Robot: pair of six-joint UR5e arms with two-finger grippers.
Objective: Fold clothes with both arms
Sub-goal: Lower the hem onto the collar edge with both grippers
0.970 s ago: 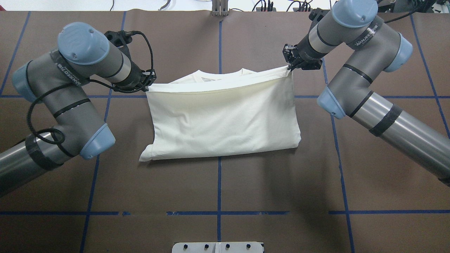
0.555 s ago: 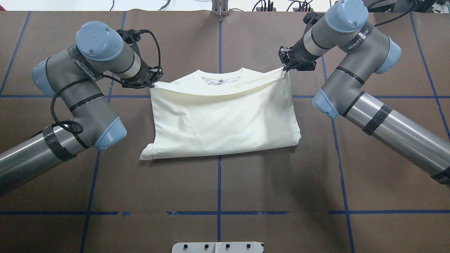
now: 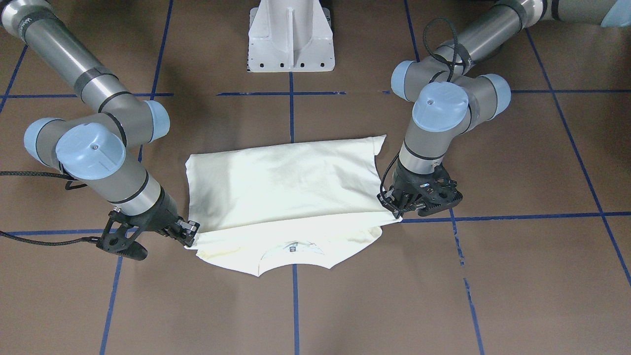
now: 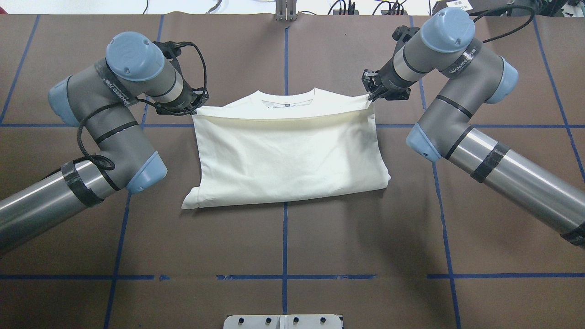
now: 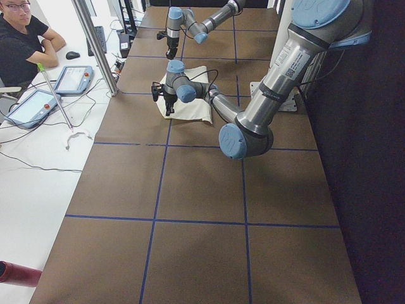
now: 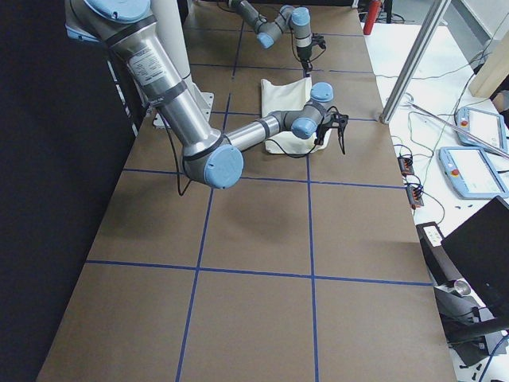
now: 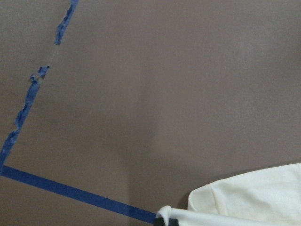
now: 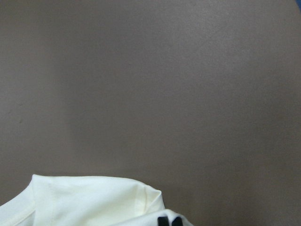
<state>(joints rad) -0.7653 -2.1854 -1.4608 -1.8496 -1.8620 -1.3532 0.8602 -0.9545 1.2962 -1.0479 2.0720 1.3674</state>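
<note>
The cream-white T-shirt (image 4: 288,155) lies folded in half on the brown table, plain back up; its small neck print shows. The collar (image 4: 285,98) peeks out at the far edge. My left gripper (image 4: 195,106) is shut on the folded layer's left corner, low over the table. My right gripper (image 4: 371,93) is shut on the right corner. In the front-facing view the shirt (image 3: 281,187) spans between the left gripper (image 3: 394,209) and the right gripper (image 3: 190,234). The wrist views show pinched cloth (image 7: 249,197) (image 8: 84,202) at their lower edges.
The white pedestal base (image 3: 291,39) stands at the near table edge, behind the shirt's fold. Blue tape lines (image 4: 285,256) grid the brown table cover. An operator (image 5: 22,38) sits beyond the far edge by tablets (image 5: 69,79).
Both grippers have carried the held edge a little farther and lower. The top layer sags and slants less, and is still held up just short of the collar.
</note>
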